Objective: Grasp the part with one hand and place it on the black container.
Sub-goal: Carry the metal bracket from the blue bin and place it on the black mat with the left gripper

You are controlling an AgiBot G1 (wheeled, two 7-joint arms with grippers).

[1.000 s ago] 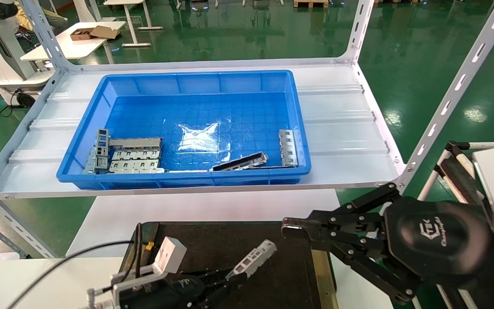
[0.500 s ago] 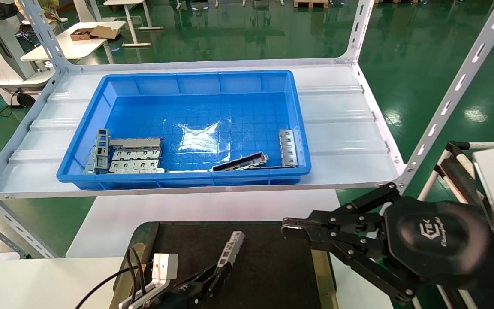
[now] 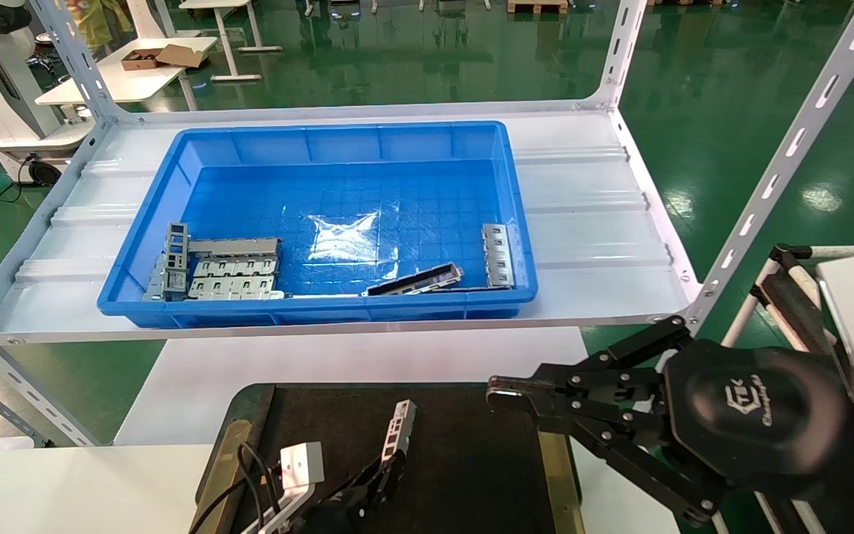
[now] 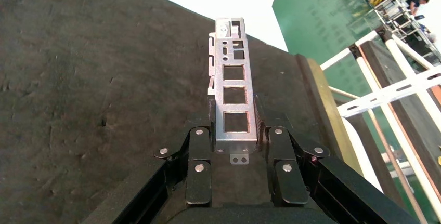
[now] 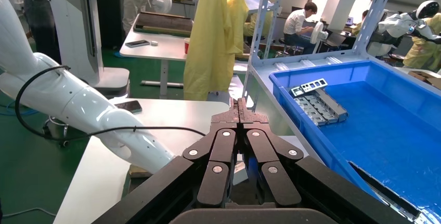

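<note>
My left gripper [image 3: 386, 467] [image 4: 235, 125] is shut on the part [image 3: 400, 426] [image 4: 233, 86], a slim silver-grey bar with rectangular cutouts, gripped at its near end. The bar points away from the gripper, low over the black container [image 3: 471, 460] [image 4: 78, 78], near its middle. I cannot tell if the bar touches the tray. My right gripper [image 3: 497, 391] [image 5: 239, 104] is shut and empty, parked above the tray's right edge.
A large blue bin [image 3: 323, 133] on the white shelf [image 3: 590, 222] behind holds several grey slotted plates [image 3: 230, 278], a darker slim bar [image 3: 416, 280] and one more plate [image 3: 498, 256]. A white table [image 3: 368, 356] lies under the tray. Shelf posts [image 3: 790, 148] rise at the right.
The left gripper has swung the part from pointing right to pointing away, moved it toward the tray's middle and lowered it. The right gripper has not moved.
</note>
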